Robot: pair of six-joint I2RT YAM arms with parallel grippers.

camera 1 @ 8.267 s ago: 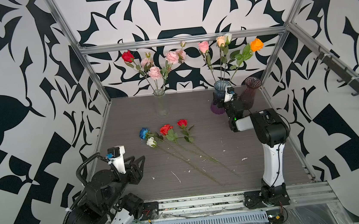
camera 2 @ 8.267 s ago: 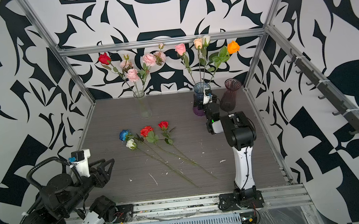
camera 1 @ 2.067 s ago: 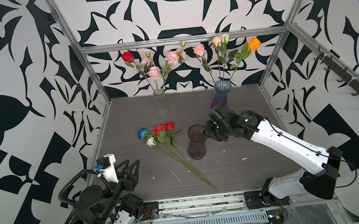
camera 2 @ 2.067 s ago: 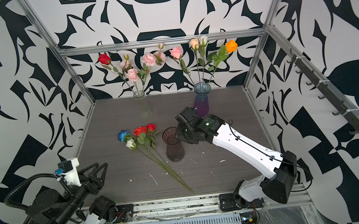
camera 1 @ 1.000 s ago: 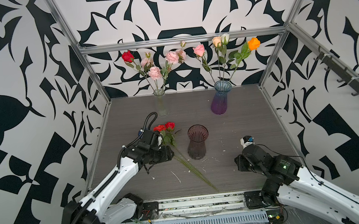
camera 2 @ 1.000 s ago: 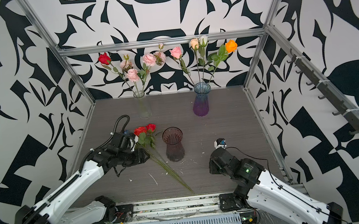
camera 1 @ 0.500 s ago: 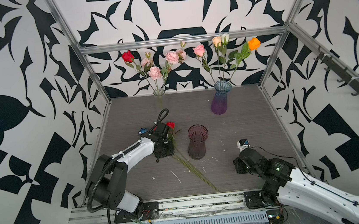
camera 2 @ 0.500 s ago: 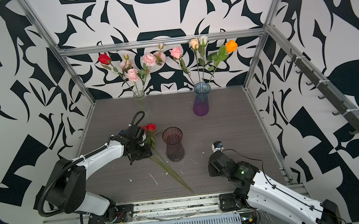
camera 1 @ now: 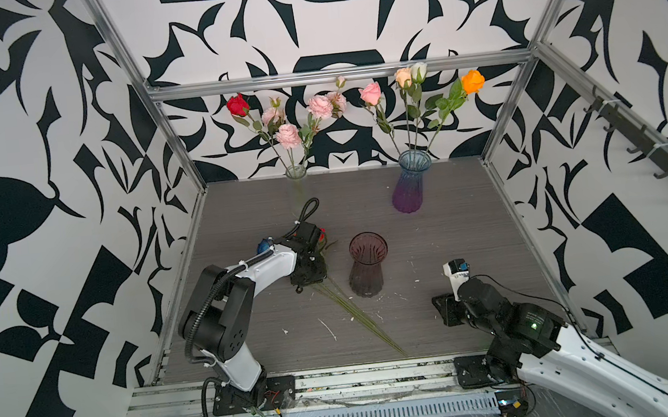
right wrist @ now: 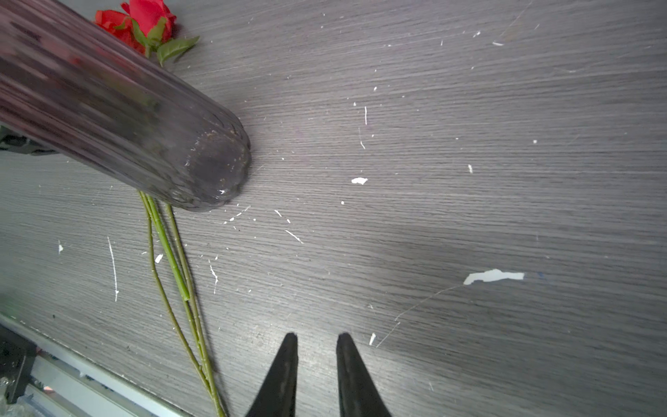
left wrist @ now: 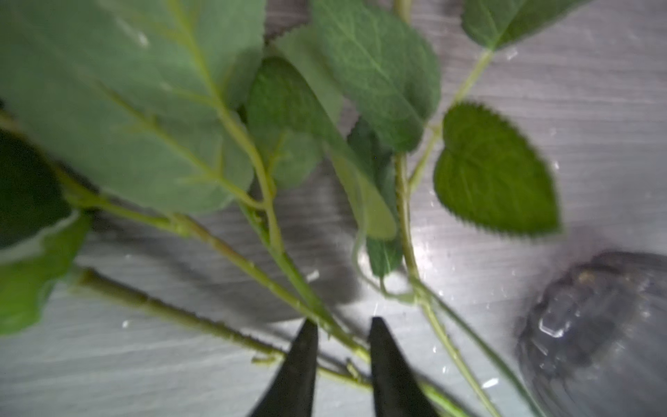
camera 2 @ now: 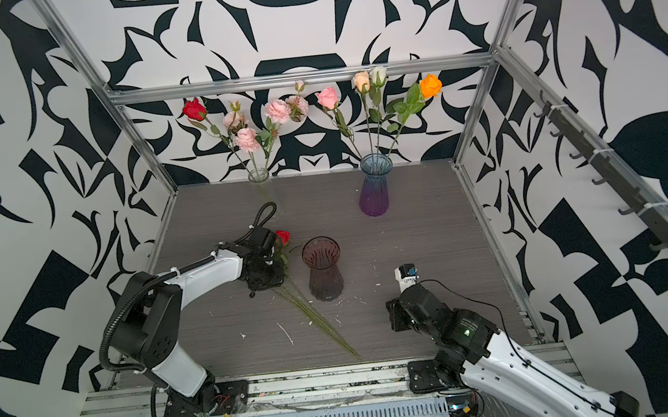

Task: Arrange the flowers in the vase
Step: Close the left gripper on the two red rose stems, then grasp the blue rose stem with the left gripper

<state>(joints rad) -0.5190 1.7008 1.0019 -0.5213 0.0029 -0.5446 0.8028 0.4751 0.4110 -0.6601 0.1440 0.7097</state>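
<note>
My left claw [left wrist: 343, 334] straddles the loose rose stems [left wrist: 288, 267] lying on the tabletop [left wrist: 595, 108]. Its tips are narrowly apart, and I can't tell whether they pinch a stem. The smoky plum glass vase [camera 1: 368, 264] stands upright just beside that claw. My right claw [right wrist: 317, 339] is slightly parted and grips nothing, with the vase nearby.

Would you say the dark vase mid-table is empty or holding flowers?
Empty: the dark vase stands upright with a bare mouth; loose stems lie beside it.
</note>
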